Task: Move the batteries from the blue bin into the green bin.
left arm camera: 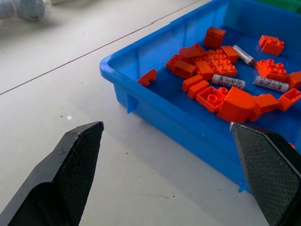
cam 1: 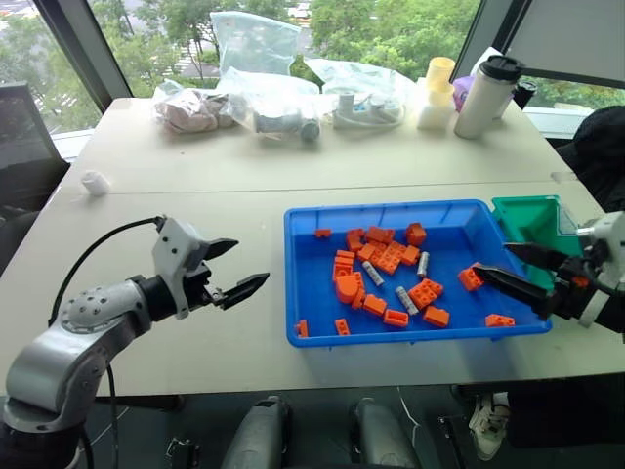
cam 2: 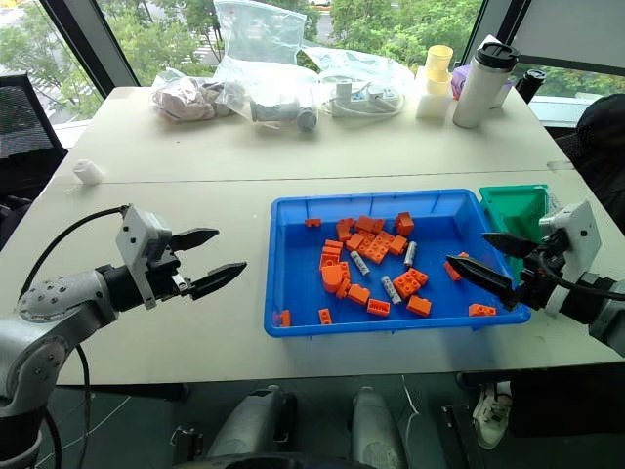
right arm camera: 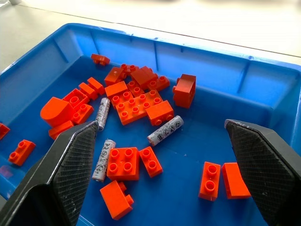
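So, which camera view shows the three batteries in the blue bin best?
The right wrist view: all three batteries lie close and separate among the orange bricks in the blue bin. The left wrist view also shows three, but farther away. Both eye views show them small, from above.

Green bin partly cut off, seemingly empty.

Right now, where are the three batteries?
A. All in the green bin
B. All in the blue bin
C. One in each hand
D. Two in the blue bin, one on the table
B: the three batteries lie among orange bricks in the blue bin.
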